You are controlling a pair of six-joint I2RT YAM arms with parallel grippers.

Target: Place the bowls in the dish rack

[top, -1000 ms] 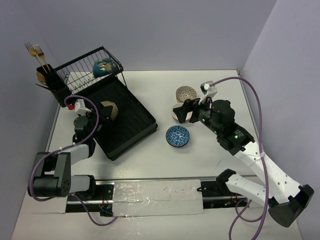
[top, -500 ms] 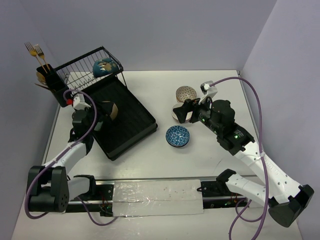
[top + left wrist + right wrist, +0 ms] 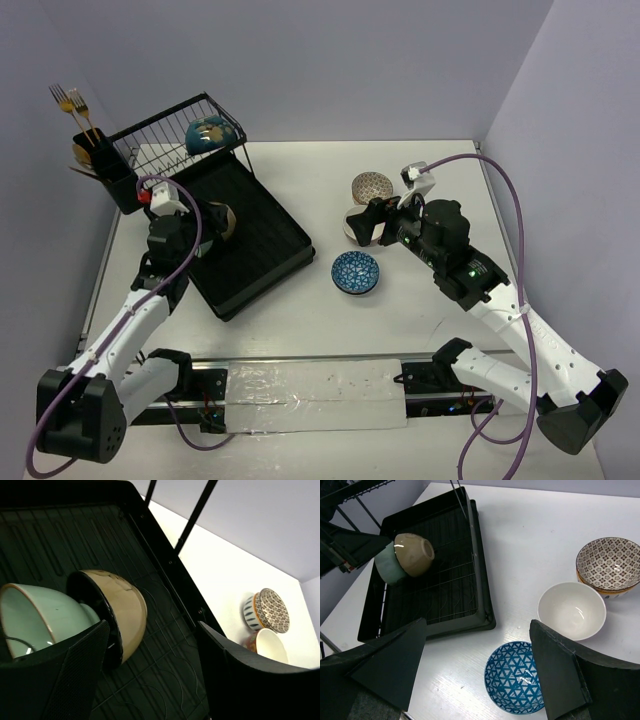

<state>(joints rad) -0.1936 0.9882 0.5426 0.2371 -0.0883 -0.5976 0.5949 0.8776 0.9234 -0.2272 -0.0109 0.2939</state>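
Three bowls (image 3: 414, 554) are loaded in the dish rack (image 3: 440, 595), several are left outside; left gripper (image 3: 152, 625) and right gripper (image 3: 477, 625) are seen with jaws apart.

Your white table (image 3: 300, 320) carries the black dish rack (image 3: 255, 245) at its far left corner, the tray base running slantwise toward the middle. On the right half you have a blue patterned bowl (image 3: 355, 272) near the centre. Just beyond it sits a white bowl (image 3: 571, 610). Closer to the far edge, an orange-rimmed bowl (image 3: 248, 612) carries a brown-patterned bowl (image 3: 372, 187).
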